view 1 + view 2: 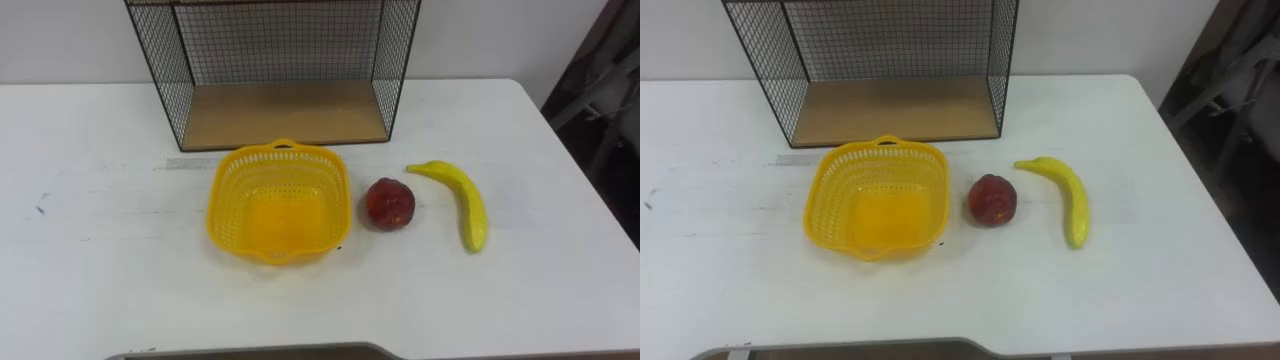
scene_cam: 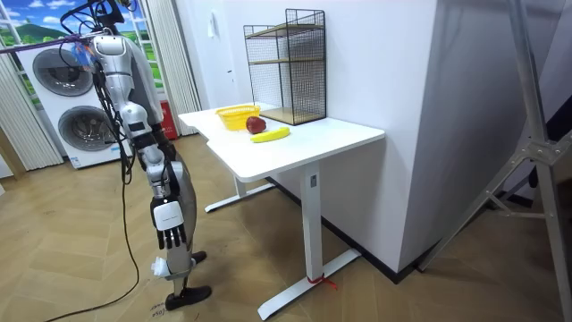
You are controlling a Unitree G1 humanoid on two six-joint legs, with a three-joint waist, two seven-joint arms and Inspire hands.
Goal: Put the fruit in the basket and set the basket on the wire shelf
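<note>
Fingers [image 2: 170,238] straight and relaxed, holding nothing: that's the right hand [image 2: 167,216], hanging at the robot's side in the room view as it stands at the table's near-left end. Neither piece of fruit has been touched.

The dark red, round apple [image 1: 389,203] sits on the table just right of the basket, with a sliver of gap between them. Further right, clear of the apple, lies the curved yellow banana [image 1: 463,203], stem end pointing left and far. The yellow perforated plastic basket [image 1: 226,200] is upright and empty, its far handle near the front edge of the black wire shelf with a wooden board floor [image 1: 290,115]. It all rests on the white table [image 1: 100,250].

Trouble spots, as I judge them:
- **The apple** is round, and a glancing touch could roll it away to the right.
- **The banana** is long and might lodge across the rim rather than drop in.
- **The basket** looks light, so a nudge could skate it away, and its rim may snag the wire sides going in.

The count is one apple, one banana, one basket and one shelf.
</note>
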